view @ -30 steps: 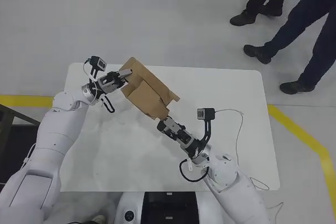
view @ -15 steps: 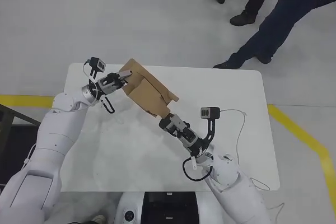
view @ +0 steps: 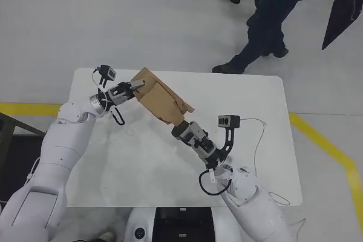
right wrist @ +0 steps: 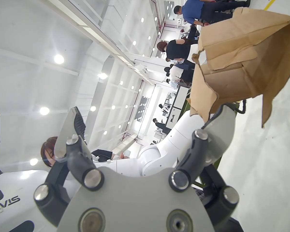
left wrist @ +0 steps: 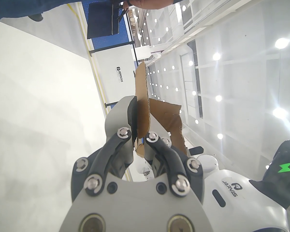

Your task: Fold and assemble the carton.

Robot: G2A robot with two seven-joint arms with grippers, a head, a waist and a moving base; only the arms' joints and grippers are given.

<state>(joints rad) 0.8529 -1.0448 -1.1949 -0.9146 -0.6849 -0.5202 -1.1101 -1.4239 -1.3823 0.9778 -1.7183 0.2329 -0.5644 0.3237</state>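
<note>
The brown carton (view: 160, 100) is partly unfolded and held tilted above the far left part of the white table (view: 260, 157). My left gripper (view: 135, 87) is shut on one upper flap; in the left wrist view the fingers (left wrist: 131, 119) pinch the corrugated edge of the carton (left wrist: 142, 92). My right gripper (view: 181, 129) stands open at the carton's lower end. In the right wrist view the carton (right wrist: 244, 56) shows its hollow inside and loose flaps, and one finger (right wrist: 221, 121) of the right gripper (right wrist: 147, 119) lies against its bottom corner.
A thin white cable (view: 257, 124) trails across the table's right side. A person's legs (view: 260, 30) stand on the floor beyond the far edge. Bare tabletop lies in front of the carton and to its right.
The right gripper has slid a little to the right and farther along the carton's lower end. The left gripper and carton barely moved. The person behind walked left.
</note>
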